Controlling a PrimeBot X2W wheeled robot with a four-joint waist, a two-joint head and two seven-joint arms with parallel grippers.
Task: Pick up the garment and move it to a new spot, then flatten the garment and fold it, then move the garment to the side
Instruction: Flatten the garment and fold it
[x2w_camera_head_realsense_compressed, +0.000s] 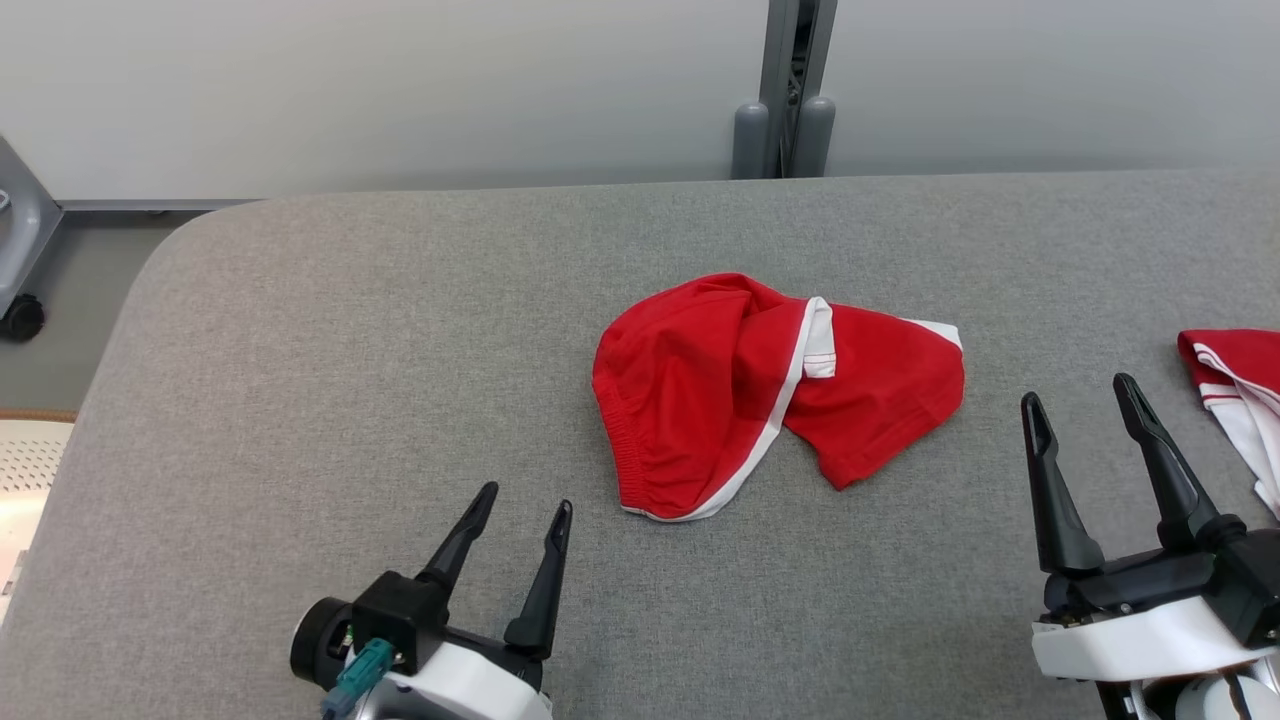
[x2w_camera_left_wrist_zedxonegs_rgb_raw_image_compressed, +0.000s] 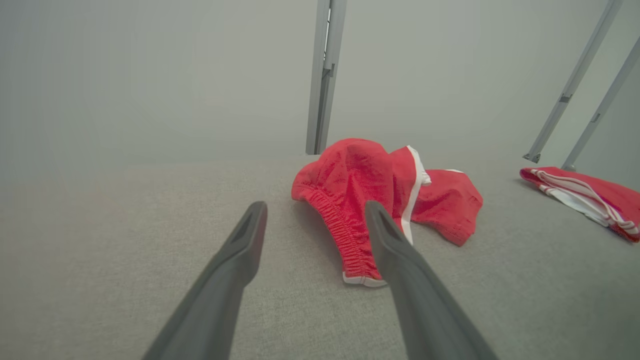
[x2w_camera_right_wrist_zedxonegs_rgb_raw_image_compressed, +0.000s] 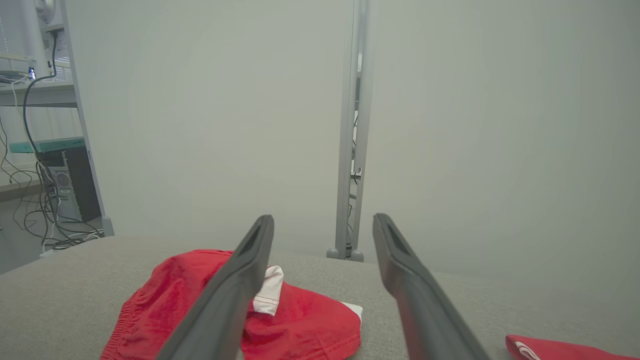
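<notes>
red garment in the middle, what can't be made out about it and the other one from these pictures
Red garment: bunched on the grey table; its own folds hide its full shape and underside in every view.
Right wrist view: a finger of the right gripper covers its middle, and the bottom edge cuts it off.
Second red-and-white garment: cut off by the head view's right edge, so its type is unclear.

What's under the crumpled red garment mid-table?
The red garment lies on the grey table, visible all round it. Its bunched folds hide the patch beneath; anything else there cannot be seen.
</notes>
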